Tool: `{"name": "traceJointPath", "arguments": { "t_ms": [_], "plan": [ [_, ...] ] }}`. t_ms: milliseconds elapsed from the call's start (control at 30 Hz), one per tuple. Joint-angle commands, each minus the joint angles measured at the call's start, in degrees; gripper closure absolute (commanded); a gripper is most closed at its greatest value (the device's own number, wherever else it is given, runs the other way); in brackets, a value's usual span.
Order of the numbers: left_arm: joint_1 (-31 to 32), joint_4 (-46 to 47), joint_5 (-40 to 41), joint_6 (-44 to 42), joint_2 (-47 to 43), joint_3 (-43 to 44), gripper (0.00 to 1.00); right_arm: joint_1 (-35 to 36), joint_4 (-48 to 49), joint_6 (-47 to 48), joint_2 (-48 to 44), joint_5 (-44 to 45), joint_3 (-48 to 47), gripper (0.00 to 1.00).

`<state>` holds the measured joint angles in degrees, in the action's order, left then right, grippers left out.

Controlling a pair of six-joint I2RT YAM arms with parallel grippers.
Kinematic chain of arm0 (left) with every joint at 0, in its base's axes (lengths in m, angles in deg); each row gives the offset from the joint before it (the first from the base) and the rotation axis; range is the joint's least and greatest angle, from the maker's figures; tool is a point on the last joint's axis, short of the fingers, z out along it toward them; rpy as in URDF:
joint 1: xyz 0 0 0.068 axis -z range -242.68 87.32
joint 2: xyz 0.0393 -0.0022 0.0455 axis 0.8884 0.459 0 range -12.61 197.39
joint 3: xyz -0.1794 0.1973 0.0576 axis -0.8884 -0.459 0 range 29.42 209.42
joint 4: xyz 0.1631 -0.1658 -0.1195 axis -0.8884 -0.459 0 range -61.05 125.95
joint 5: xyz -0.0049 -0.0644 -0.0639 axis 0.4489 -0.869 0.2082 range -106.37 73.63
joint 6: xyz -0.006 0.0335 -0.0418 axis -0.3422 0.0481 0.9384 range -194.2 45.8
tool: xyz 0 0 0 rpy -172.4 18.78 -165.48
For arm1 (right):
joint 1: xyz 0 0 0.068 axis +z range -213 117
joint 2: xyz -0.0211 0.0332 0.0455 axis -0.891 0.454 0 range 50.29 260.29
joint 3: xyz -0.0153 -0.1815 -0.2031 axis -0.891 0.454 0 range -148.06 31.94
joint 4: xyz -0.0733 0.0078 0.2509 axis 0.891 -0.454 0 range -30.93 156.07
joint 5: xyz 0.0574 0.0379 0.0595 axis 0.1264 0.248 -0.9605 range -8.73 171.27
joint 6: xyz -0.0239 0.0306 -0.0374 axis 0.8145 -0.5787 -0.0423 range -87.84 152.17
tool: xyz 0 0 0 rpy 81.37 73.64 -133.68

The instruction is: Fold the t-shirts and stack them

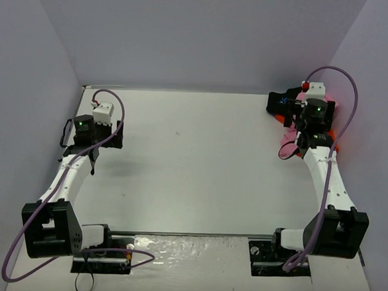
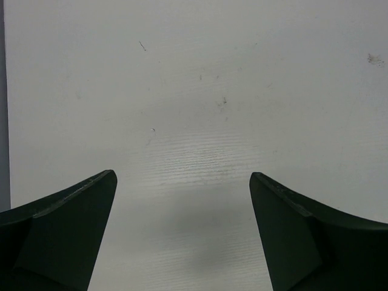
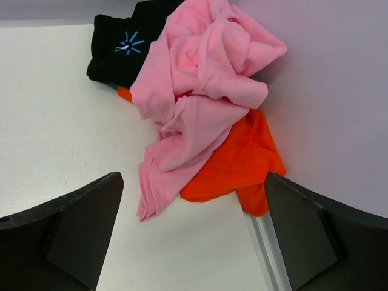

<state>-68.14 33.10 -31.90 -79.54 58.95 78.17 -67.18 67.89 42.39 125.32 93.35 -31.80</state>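
The t-shirts lie in one crumpled heap in the table's far right corner, against the wall. A pink one (image 3: 200,91) sprawls on top, its tail trailing toward me. The black one (image 3: 121,54), printed with a light-blue starburst, is at the back left, and the orange one (image 3: 236,163) pokes out below right. The overhead view shows pink (image 1: 286,147), black (image 1: 278,103) and orange (image 1: 335,135) edges around my right arm. My right gripper (image 3: 194,188) (image 1: 308,125) hovers open over the heap's near edge, holding nothing. My left gripper (image 2: 182,188) (image 1: 105,132) is open above bare table at the far left.
Grey walls close in the white table (image 1: 193,158) on the left, back and right; the right wall (image 3: 339,91) touches the heap. A metal strip (image 3: 267,248) runs along the table's right edge. Purple cables (image 1: 351,94) loop from both wrists.
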Motion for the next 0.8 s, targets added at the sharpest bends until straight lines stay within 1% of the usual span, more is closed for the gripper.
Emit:
{"name": "traceJointPath", "arguments": {
  "t_ms": [0,100,267,533,667,767],
  "plan": [
    [0.3,4.4,-0.8,0.0,0.2,1.8,0.10,-0.5,4.9,0.4,0.2,-0.9,0.2,0.00],
    [0.3,4.5,-0.7,-0.1,0.6,1.8,0.10,-0.5,4.9,0.4,0.6,-0.5,0.2,0.00],
    [0.2,4.2,-0.7,-0.2,0.7,2.1,0.10,-0.4,5.3,1.5,-0.1,-2.6,1.3,0.00],
    [0.2,3.7,-0.5,-0.9,0.3,1.5,0.10,-0.6,5.3,2.7,1.5,-0.5,1.4,0.00],
    [0.3,3.0,-0.6,-1.5,0.1,2.0,0.11,-0.7,0.9,4.3,8.3,1.8,-6.8,0.00],
    [0.2,1.7,-0.4,-1.3,0.0,2.8,0.10,-1.0,-1.4,6.5,15.4,2.9,-18.0,0.00]
  ]
}}
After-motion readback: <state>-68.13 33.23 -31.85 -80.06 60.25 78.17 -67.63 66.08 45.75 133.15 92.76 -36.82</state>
